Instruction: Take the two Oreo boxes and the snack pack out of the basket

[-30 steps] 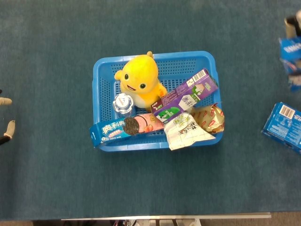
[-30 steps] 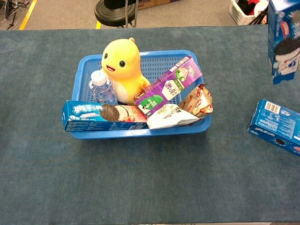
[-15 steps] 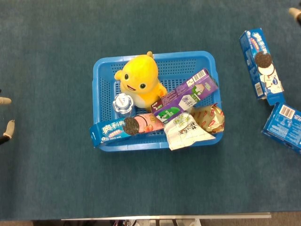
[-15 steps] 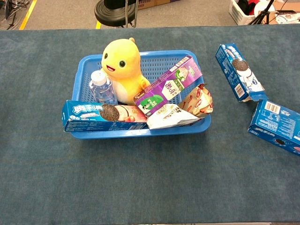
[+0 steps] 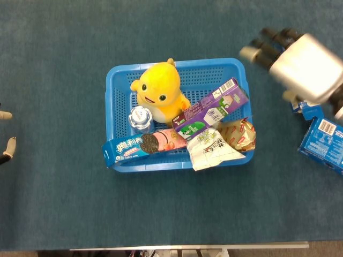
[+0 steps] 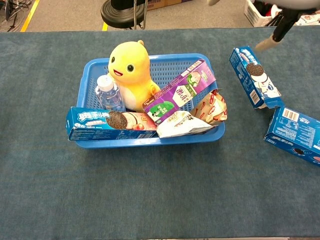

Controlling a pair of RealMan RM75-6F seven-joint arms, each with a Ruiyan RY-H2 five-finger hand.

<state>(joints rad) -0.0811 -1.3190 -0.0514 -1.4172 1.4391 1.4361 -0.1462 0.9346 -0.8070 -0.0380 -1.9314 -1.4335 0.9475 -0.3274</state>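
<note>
The right hand [image 5: 300, 67] hovers empty, fingers spread, at 2 o'clock from the basket [image 5: 120, 72]. Two Oreo boxes [image 6: 252, 76] [image 6: 295, 134] lie on the table at 3 o'clock; the snack pack [image 6: 181, 124] sits inside at 5 o'clock. Only fingertips of the left hand [image 5: 6, 144] show, so I cannot tell its state.

We see a table covered edge to edge in dark teal carpet-like cloth [image 6: 150, 190]. Beyond its far edge in the chest view lies a pale grey floor [image 6: 65, 15] with a yellow painted line [image 6: 29, 15] running diagonally at the far left. A black round-seated stool on metal legs [image 6: 122, 11] stands just behind the table — and a white slatted crate [image 6: 256, 11] sits at the upper right. The light is even and soft.
</note>
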